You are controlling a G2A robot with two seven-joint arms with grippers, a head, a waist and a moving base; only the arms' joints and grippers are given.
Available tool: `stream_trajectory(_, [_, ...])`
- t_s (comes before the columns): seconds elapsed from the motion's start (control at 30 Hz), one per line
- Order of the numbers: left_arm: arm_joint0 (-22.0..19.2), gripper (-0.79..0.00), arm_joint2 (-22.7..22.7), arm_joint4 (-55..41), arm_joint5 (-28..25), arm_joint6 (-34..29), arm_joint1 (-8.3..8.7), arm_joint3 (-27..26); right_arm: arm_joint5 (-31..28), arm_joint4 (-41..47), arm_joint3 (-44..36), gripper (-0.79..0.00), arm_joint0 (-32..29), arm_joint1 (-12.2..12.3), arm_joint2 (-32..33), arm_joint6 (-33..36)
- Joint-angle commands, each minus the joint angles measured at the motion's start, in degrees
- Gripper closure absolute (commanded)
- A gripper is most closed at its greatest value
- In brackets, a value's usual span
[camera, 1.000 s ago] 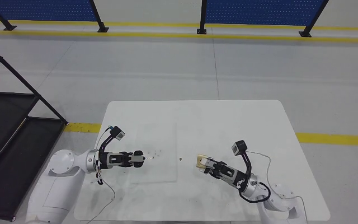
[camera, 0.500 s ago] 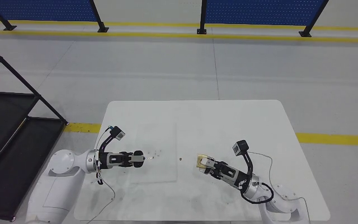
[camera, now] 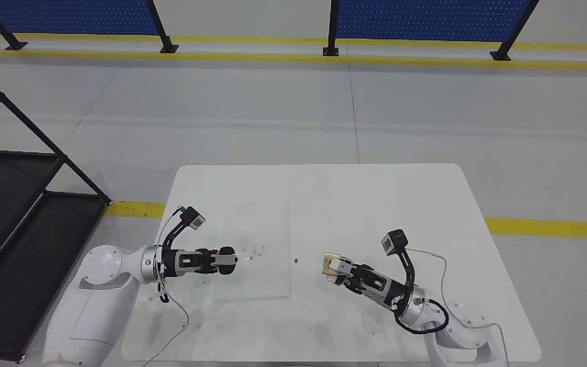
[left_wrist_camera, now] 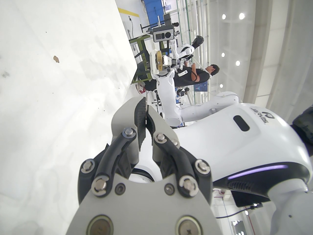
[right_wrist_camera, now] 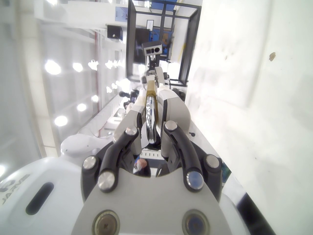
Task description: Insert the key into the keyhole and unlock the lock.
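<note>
Brass-coloured lock [right_wrist_camera: 149, 91] with glossy chrome shackle [right_wrist_camera: 150, 119], matt white table [camera: 385, 202], ribbed black tool pads [left_wrist_camera: 141, 117]

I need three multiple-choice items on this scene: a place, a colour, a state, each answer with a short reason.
1. Where is the lock?
A. In a drawer.
B. In the right pincer.
C. On a hook.
2. What colour is the lock's body?
A. Brass yellow.
B. Red.
C. Green.
3. What is the state of the key?
A. Pushed into the lock.
B. Broken in two.
C. Gripped in the left pincer, apart from the lock.
Answers: 1 B, the right wrist view shows it clamped there; 2 A, brass in the top view; 3 C, a gap separates the pincers.
</note>
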Motion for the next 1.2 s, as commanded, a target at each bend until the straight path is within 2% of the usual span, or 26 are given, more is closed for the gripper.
stream_trajectory(0.0, [0.21, 0.000, 0.40, -0.19, 0.20, 0.82, -0.07, -0.26, 0.00, 0.00, 0.00, 0.000, 0.00, 0.00, 0.00, 0.00])
stream_trajectory(0.07, [1.12, 0.000, 2.44, -0.94, -0.17, 2.30, -0.36, -1.86, 0.00, 0.00, 0.00, 0.000, 0.00, 0.00, 0.00, 0.00])
stream_trajectory(0.23, [2.28, 0.000, 7.58, -0.74, -5.04, 8.84, -1.29, -4.15, 0.00, 0.00, 0.00, 0.000, 0.00, 0.00, 0.00, 0.00])
stream_trajectory(0.37, [1.87, 0.000, 11.56, -0.21, -7.30, 12.36, -1.90, -4.69, 0.00, 0.00, 0.00, 0.000, 0.00, 0.00, 0.00, 0.00])
stream_trajectory(0.57, [-0.51, 0.000, 15.70, 1.22, -6.87, 14.12, -2.35, -4.73, 0.00, 0.00, 0.00, 0.000, 0.00, 0.00, 0.00, 0.00])
stream_trajectory(0.8, [-3.30, 0.000, 18.36, 1.65, -5.15, 16.60, -2.67, -4.97, 0.00, 0.00, 0.00, 0.000, 0.00, 0.00, 0.00, 0.00])
stream_trajectory(0.93, [-3.78, 0.000, 19.28, 0.77, -2.84, 17.54, -2.73, -4.53, 0.00, 0.00, 0.00, 0.000, 0.00, 0.00, 0.00, 0.00])
stream_trajectory(1.17, [-3.78, 0.000, 19.28, 0.77, -2.84, 17.54, -2.73, -4.53, 0.00, 0.00, 0.00, 0.000, 0.00, 0.00, 0.00, 0.00])
